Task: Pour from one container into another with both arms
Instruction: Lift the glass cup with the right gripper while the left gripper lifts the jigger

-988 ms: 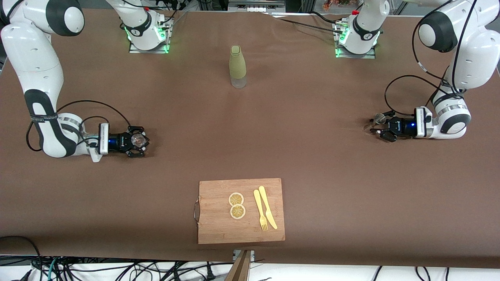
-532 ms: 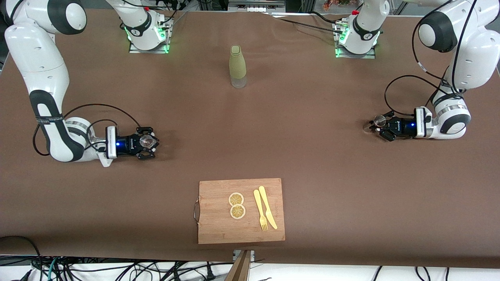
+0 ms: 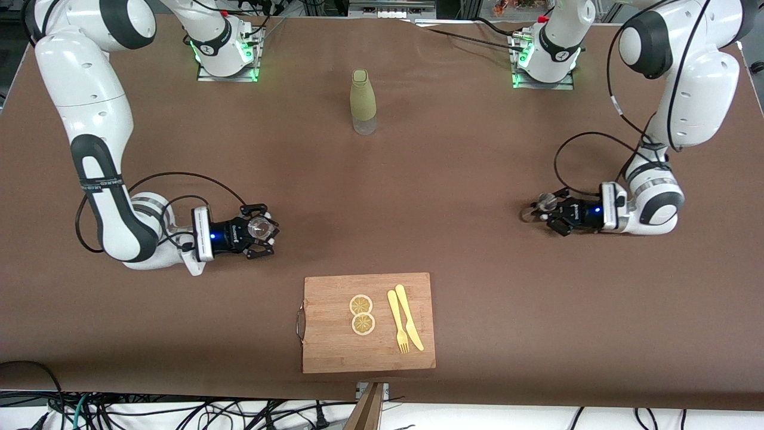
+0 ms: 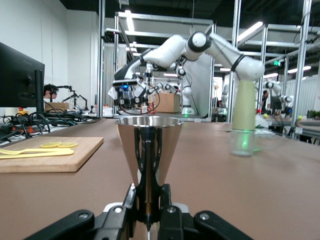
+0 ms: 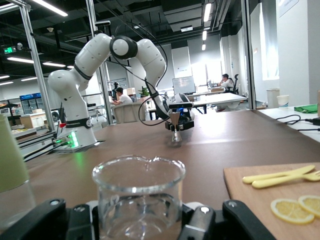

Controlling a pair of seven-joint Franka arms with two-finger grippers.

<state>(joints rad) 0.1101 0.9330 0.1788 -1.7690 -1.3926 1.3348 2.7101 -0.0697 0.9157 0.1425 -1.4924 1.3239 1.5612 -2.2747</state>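
The clear glass cup (image 3: 259, 226) sits upright between the fingers of my right gripper (image 3: 261, 229), which is shut on it well above the table toward the right arm's end. In the right wrist view the cup (image 5: 138, 192) fills the space between the fingers. The metal jigger (image 3: 544, 202) stands upright in my left gripper (image 3: 548, 210), shut on its waist, low over the table toward the left arm's end. The left wrist view shows the jigger (image 4: 149, 147) clamped at its narrow middle by that gripper (image 4: 148, 202). Both grippers point at each other across the table's middle.
A tall olive-green sleeved bottle (image 3: 363, 101) stands mid-table near the bases. A wooden cutting board (image 3: 334, 346) lies near the front edge, carrying two lemon slices (image 3: 362, 314) and a yellow fork and knife (image 3: 404, 325).
Both arms have carried their holdings toward the middle of the table. The right gripper with the cup has also come closer to the front camera.
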